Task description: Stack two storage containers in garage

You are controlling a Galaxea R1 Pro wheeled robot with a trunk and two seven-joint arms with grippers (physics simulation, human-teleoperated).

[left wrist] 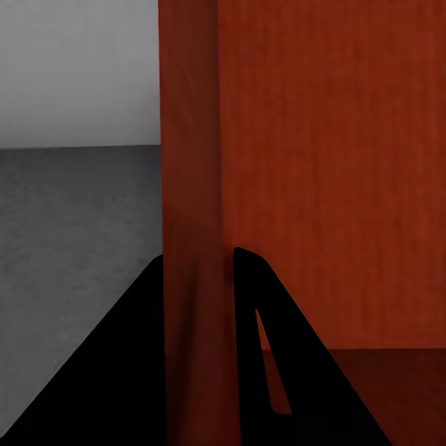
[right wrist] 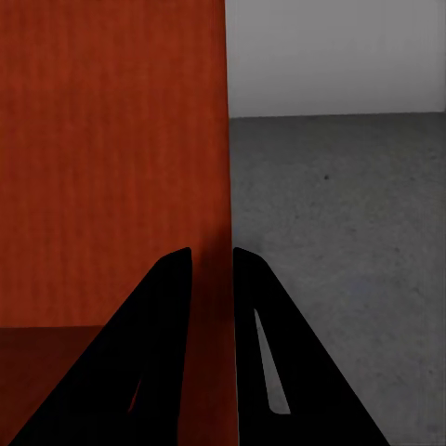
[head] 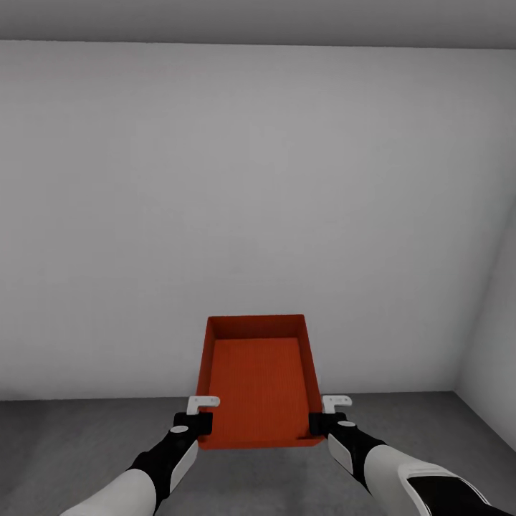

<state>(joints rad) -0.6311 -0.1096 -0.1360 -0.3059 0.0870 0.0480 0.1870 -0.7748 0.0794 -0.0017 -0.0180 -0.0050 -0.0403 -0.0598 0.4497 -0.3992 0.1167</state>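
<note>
One orange-red storage container [head: 258, 383] hangs in the air in front of me, open side up and empty, above the dark-grey concrete floor [head: 86, 444] of the garage. My left gripper [head: 203, 418] is shut on its left wall near the front corner, and my right gripper [head: 320, 418] is shut on its right wall. In the left wrist view the black fingers [left wrist: 269, 353] straddle the container wall [left wrist: 190, 186]. The right wrist view has its fingers [right wrist: 255, 344] pinching the other wall [right wrist: 209, 186] the same way.
A plain white wall [head: 251, 215] stands close ahead, meeting a second white wall [head: 494, 337] at the right corner. Grey ceiling [head: 258, 18] runs along the top. Bare concrete floor [right wrist: 353, 214] lies under and beside the container.
</note>
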